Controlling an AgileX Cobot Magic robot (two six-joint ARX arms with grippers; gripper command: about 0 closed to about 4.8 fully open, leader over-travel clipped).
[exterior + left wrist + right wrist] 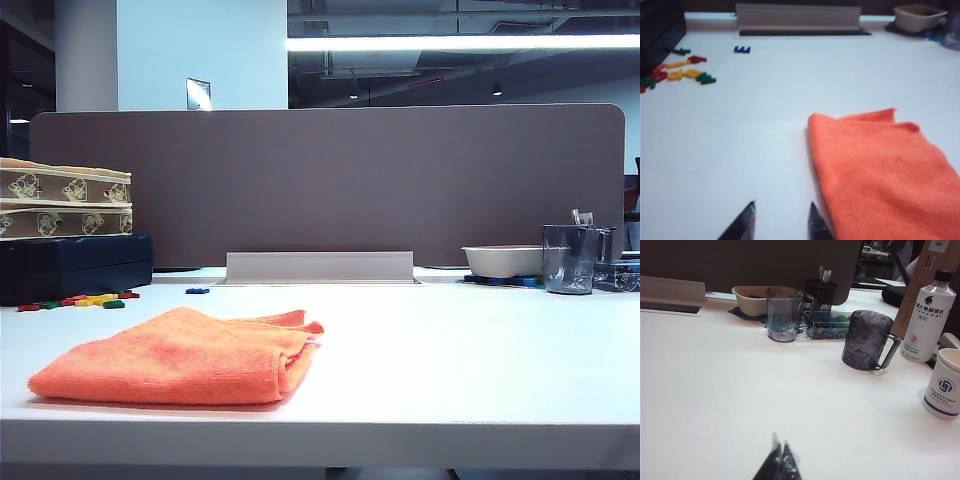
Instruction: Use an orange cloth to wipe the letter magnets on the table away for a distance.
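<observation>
The orange cloth [185,358] lies folded on the white table [450,350] near its front edge, left of centre; the left wrist view shows the orange cloth [880,170] too. Several letter magnets [90,299] lie far back at the left beside a dark case, with one blue magnet [197,291] apart from them; the left wrist view shows the letter magnets [682,72] and the blue one [742,49]. My left gripper [781,212] stands open over bare table, one fingertip close beside the cloth's edge, holding nothing. My right gripper [779,445] is shut and empty over bare table. Neither arm shows in the exterior view.
A dark case [75,265] with stacked patterned boxes [65,198] stands back left. A grey cable tray [320,267] runs along the divider [330,180]. At the right stand a bowl [752,300], a clear cup [784,314], a grey mug [867,340], a bottle [929,315] and a paper cup [946,384].
</observation>
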